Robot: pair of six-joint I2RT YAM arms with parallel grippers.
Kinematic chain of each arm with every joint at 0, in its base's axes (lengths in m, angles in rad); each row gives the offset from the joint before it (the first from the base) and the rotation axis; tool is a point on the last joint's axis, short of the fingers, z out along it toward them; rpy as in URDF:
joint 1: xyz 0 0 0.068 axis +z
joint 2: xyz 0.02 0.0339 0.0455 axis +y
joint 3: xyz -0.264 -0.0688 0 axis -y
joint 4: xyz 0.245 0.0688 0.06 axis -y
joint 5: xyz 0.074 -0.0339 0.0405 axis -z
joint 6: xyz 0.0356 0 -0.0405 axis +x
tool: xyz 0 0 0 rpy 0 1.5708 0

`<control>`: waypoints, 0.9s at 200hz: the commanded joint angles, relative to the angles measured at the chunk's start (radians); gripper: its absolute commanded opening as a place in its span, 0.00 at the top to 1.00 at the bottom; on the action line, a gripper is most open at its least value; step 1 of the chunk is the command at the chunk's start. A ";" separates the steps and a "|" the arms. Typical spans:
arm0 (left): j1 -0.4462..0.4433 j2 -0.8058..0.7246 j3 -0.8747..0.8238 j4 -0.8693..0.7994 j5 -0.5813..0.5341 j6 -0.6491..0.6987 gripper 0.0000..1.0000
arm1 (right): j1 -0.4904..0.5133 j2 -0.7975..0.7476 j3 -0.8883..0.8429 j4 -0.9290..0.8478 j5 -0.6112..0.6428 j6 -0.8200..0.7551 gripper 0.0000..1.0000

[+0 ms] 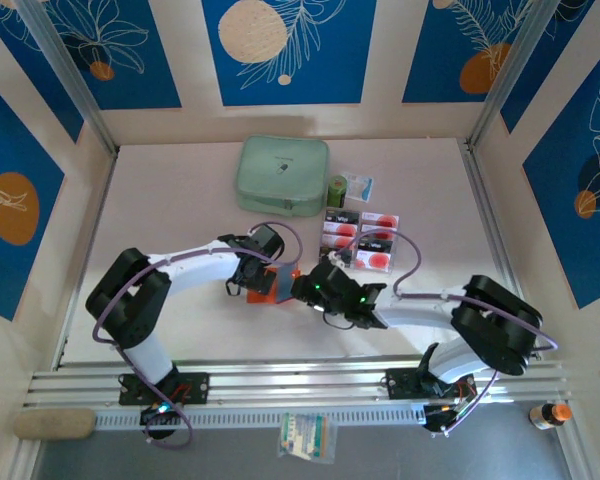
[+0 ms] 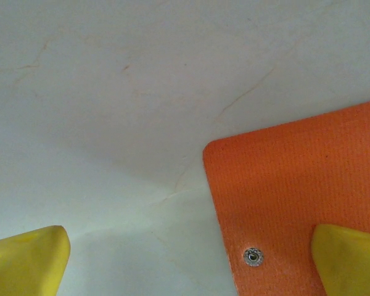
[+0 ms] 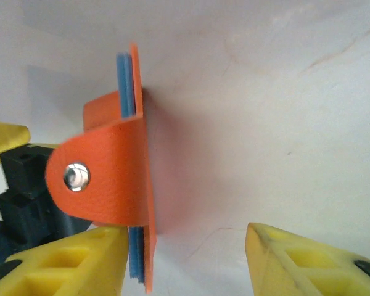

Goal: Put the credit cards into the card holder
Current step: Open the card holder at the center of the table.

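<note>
The orange-red card holder (image 1: 270,289) lies on the white tabletop (image 1: 180,200), on the near side of the green zip case (image 1: 283,175) and apart from it, between the ends of the two arms. From the left wrist, one rounded corner of the card holder shows flat on the tabletop, with a small metal snap (image 2: 253,256) close to its edge. From the right wrist the card holder is seen edge-on: blue inner layers sit between the orange covers, and a rounded snap tab (image 3: 98,179) folds over the edge with its metal stud facing the camera.

The left arm's fingers (image 2: 26,262) are spread wide and hold nothing. One is over bare tabletop and the other over the card holder's cover; whether that one touches the cover cannot be told.

The right arm's fingers (image 3: 71,262) are partly open. One sits right against the card holder's edge below the snap tab. The other is off to the side with bare tabletop between it and the card holder, so nothing is clamped.

The credit cards (image 1: 378,260), pale with red circles and black bands, lie in a clear tray (image 1: 361,240) just beside the near right corner of the green zip case. A small green cylinder (image 1: 337,190) stands just beside the right side of the green zip case.
</note>
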 commanded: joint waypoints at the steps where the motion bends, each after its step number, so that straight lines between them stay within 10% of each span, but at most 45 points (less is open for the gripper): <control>1: -0.007 -0.028 -0.008 -0.005 -0.020 0.001 0.00 | -0.042 -0.058 0.027 -0.157 -0.031 -0.133 0.47; 180: -0.016 -0.106 0.001 -0.011 0.001 -0.034 0.00 | -0.122 0.144 0.234 -0.295 -0.093 -0.314 0.48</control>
